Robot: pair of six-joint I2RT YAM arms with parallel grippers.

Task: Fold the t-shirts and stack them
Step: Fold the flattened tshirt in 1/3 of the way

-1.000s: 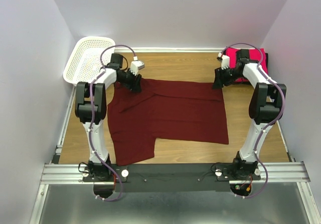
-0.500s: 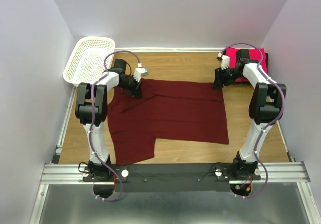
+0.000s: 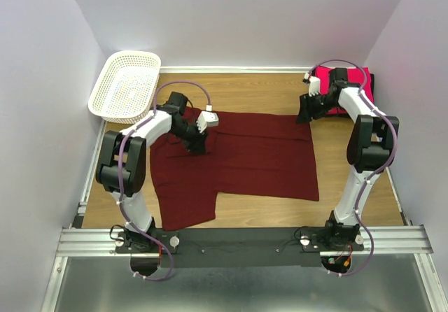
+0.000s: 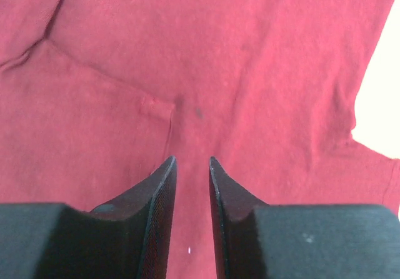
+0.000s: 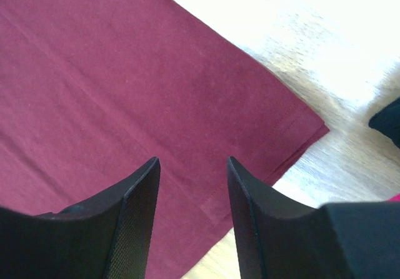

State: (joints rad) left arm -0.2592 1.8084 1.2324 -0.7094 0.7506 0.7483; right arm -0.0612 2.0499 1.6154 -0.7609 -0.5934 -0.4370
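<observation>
Progress looks slight, as I judge it. The dark maroon soft-knit t-shirt [image 3: 238,158] lies spread almost flat on the pale wooden tabletop [image 3: 259,91], under both my grippers with one sleeve already folded in. One broad flap of it reaches back toward my bases on the left side. Just behind my right gripper [image 3: 306,112] sits a bright pink-red cloth shirt [image 3: 325,72] with a black cloth edge [image 3: 370,88] showing along its side. That seems to be the stack already begun, so the maroon one is left to be fully folded and carried over there. A white plastic mesh basket [image 3: 126,81] stands well off behind my left gripper [image 3: 198,144], clear of the cloth.

My left jaws stand a narrow slit apart, with nothing pinched between them, over the shirt's upper part. Whether the tips touch it I cannot tell. Just ahead of them the matte fabric bunches into a small puckered ridge, and slack creases run off to the left. My right jaws stand wider apart and empty over the shirt's far right corner. There a straight stitched hem runs along the edge, with bare wood grain beyond it. My finger pads are black and finely ribbed.
</observation>
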